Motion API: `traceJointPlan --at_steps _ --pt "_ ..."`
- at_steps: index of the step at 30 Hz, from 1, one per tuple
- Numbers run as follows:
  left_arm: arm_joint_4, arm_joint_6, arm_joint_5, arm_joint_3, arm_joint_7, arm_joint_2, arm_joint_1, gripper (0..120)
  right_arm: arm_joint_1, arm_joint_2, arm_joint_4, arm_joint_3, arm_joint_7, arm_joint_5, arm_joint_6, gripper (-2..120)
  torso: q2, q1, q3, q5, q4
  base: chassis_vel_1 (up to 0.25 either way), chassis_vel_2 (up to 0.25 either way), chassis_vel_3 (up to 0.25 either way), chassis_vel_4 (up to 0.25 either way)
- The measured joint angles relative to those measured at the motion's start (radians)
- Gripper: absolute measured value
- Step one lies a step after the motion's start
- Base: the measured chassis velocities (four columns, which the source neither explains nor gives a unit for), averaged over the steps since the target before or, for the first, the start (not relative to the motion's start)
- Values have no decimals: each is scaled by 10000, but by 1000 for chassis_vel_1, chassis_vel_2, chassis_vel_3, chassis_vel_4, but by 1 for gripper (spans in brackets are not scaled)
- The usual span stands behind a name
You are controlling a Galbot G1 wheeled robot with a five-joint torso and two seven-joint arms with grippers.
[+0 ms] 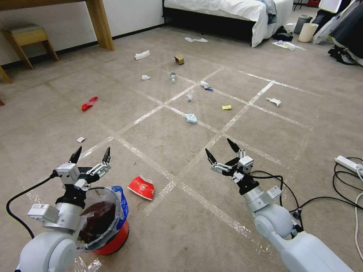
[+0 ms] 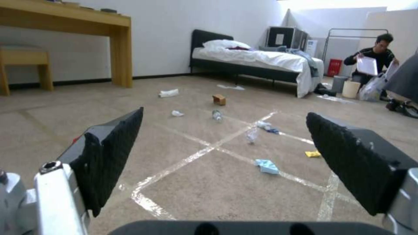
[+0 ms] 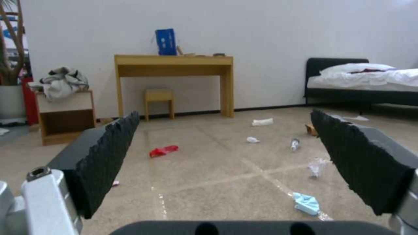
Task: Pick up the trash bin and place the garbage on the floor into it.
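The red-orange trash bin point(image 1: 118, 237) with its clear, blue-edged liner stands on the floor point(image 1: 170, 143) at the near left, partly hidden behind my left forearm. My left gripper point(image 1: 92, 154) point(image 2: 224, 114) hangs open and empty just beyond the bin. My right gripper point(image 1: 219, 148) point(image 3: 224, 113) is open and empty over the tape grid. Garbage lies scattered: a crushed red-white bowl point(image 1: 141, 187) right of the bin, a red wrapper point(image 1: 89, 103), a blue scrap point(image 1: 191, 118), a yellow scrap point(image 1: 226, 107), a bottle point(image 1: 172, 77), a brown carton point(image 1: 179, 59) and white tissues point(image 1: 142, 55).
A power strip point(image 1: 348, 163) and black cables lie on the carpet at the right. A bed point(image 1: 227, 11) stands at the back, with a grey bin point(image 1: 302, 23) and a cream bin point(image 1: 307, 32) beside it. A wooden desk leg point(image 1: 100, 24) and a stool point(image 1: 28, 37) are back left.
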Motion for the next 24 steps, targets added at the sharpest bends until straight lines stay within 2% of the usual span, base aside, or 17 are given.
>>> traceJointPlan --at_steps 18,21,24 --pt "-67 10 -52 -27 1 42 -1 98 34 -23 -37 -7 -34 4 16 100 0 0 0 0 0 0 0 0 0" --pt "-238 203 -121 -170 -76 130 87 98 62 -3 -68 -41 -41 -4 20 100 0 0 0 -1 -1 0 0 0 0" --pt "-524 687 -220 -416 -265 330 286 98 76 15 -87 -87 -44 -24 25 100 0 0 0 -1 0 0 0 0 0"
